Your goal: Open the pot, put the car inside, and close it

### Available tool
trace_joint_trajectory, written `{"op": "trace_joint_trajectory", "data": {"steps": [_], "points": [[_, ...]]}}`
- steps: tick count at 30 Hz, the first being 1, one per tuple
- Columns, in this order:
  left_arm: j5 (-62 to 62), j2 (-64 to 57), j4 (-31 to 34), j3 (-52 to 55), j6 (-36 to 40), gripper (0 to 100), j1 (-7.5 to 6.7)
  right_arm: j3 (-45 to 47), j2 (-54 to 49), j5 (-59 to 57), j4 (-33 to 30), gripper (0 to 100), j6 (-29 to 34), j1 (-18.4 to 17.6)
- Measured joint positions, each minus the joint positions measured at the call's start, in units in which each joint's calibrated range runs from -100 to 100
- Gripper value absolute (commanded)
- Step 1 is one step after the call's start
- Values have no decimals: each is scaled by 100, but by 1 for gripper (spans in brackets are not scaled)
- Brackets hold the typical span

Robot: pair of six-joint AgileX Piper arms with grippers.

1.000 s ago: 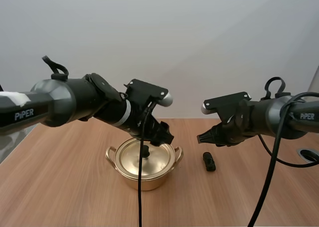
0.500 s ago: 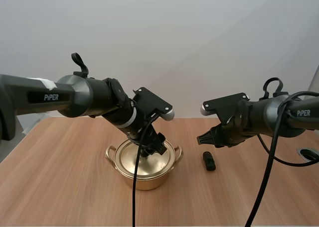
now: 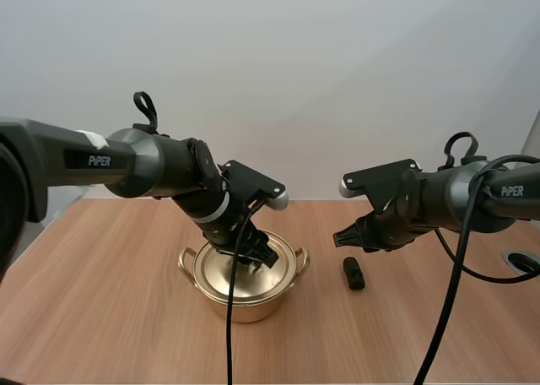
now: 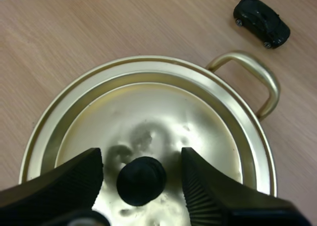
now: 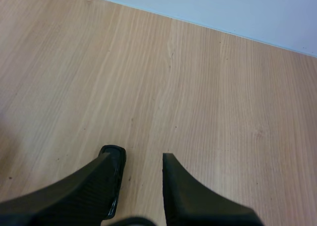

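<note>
Opening step: left gripper point(image 4: 142, 159) straddling lid knob point(image 4: 141, 181), spread wide; closing, then lifting, coming next; right gripper point(image 5: 141, 160) hanging spread near car point(image 3: 354, 273)

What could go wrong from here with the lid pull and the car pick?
1. The left gripper is open astride the knob of the lid. Small and round, the knob may slip from a shallow pinch.
2. Nothing steadies the pot, so a skewed lift could drag it toward the car.
3. The right gripper hangs open near the car, which stands on its wheels and may roll if one finger touches first.
</note>
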State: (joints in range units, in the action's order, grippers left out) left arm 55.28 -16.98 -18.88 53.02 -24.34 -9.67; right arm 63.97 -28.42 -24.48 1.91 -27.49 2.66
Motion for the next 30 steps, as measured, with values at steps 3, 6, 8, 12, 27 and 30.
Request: {"op": "trace_joint_trajectory", "data": {"steps": [3,6,8,12,27,30], "points": [[19,0,0,-44,0,74,0,0,0,-16,0,55,0,0],[-28,0,0,-44,11,53,0,0,0,-158,0,55,0,0],[-53,0,0,-44,37,31,0,0,72,-261,0,55,-10,0],[-156,0,49,-44,37,0,0,0,444,-300,0,55,-58,0],[-33,-645,199,-495,145,0,0,-643,1765,-570,1096,80,-1036,-136],[191,-899,199,-707,155,0,0,-761,1954,-652,1136,80,-1049,-136]]}}
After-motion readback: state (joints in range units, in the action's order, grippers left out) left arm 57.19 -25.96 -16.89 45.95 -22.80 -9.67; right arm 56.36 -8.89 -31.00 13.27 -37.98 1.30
